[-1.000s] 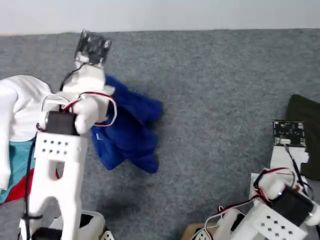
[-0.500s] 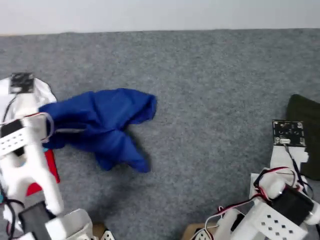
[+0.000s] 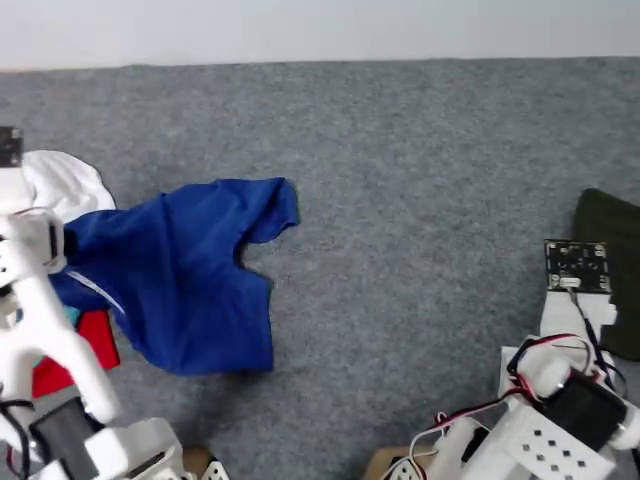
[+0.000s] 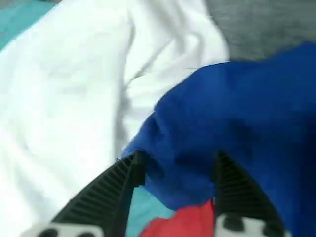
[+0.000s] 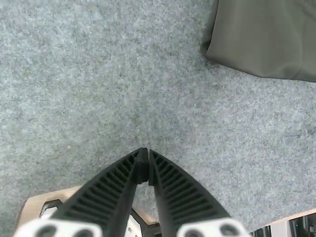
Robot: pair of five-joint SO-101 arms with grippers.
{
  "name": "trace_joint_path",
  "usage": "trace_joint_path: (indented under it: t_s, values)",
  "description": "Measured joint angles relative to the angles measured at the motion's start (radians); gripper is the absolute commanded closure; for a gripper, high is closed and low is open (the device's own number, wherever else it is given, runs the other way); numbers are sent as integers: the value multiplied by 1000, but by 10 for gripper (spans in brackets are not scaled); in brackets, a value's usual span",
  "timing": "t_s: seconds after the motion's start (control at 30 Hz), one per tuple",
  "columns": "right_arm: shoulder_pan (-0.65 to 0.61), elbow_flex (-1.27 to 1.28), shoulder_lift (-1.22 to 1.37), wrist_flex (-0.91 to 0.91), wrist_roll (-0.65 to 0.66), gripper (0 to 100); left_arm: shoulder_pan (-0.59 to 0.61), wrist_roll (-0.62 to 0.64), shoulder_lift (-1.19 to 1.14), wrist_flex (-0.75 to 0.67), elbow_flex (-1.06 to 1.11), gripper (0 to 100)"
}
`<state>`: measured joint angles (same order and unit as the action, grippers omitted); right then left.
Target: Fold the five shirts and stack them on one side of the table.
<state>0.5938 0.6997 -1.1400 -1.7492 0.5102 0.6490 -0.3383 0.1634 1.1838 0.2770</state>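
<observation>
A blue shirt lies spread out on the grey carpet at the left. One edge of it overlaps a pile with a white shirt and a red shirt. My left gripper hangs over that pile, its fingers open, with the edge of the blue shirt between them. Under it lie the white shirt, a teal shirt and the red shirt. A folded dark green shirt sits at the right edge. My right gripper is shut above bare carpet, near the dark green shirt.
The left arm's white body stands at the left edge of the table. The right arm is at the lower right corner. Grey carpet stretches between the blue shirt and the green one.
The left arm swung left across the table, dragging the bunched blue shirt with it. The shirt now lies flatter and spread out, partly over the pile. The right arm has kept still.
</observation>
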Motion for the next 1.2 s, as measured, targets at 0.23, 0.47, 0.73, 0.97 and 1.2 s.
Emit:
trace_joint_path:
  t_s: [0.23, 0.47, 0.73, 0.97, 1.2]
  values:
    - [0, 0, 0, 0, 0, 990, -196, -25, 140, 256, -46, 772]
    - [0, 0, -2, 0, 0, 990, -463, -66, 195, 516, -46, 772]
    - [0, 32, -8, 3, 2, 990, -738, -106, 206, 517, 190, 788]
    - [0, 123, 8, 44, 2, 990, -847, -101, 206, 305, 456, 797]
    - [0, 124, 8, 46, 2, 990, -905, -101, 206, 143, 585, 796]
